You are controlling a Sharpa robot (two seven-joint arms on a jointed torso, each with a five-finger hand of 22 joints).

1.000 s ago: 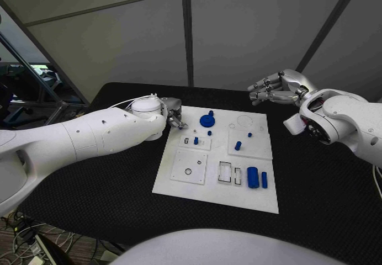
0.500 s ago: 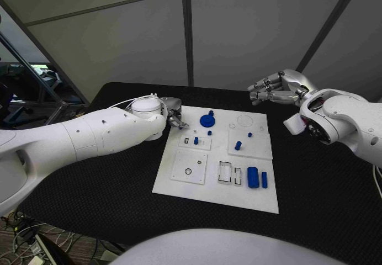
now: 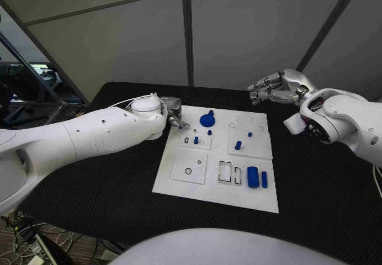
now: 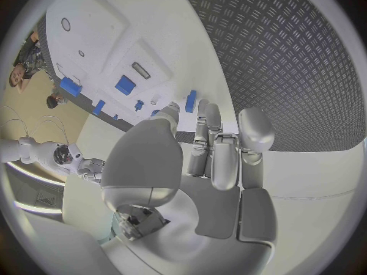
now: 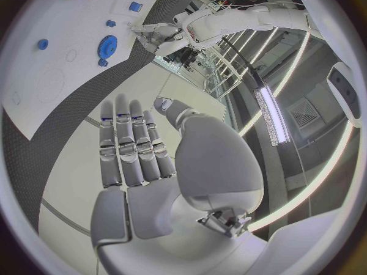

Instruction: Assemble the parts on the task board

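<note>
Both arms are smooth white rounded shells; the left hand and right hand are silver, with segmented fingers.

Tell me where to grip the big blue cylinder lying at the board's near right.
Pinch the large blue cylinder across its rounded long sides, from above. It lies flat on the white task board, ends pointing near and far, a slimmer blue peg close on its right.

Task board mid-table, left hand and right hand flanking.

No text, label or number can be read anywhere.
</note>
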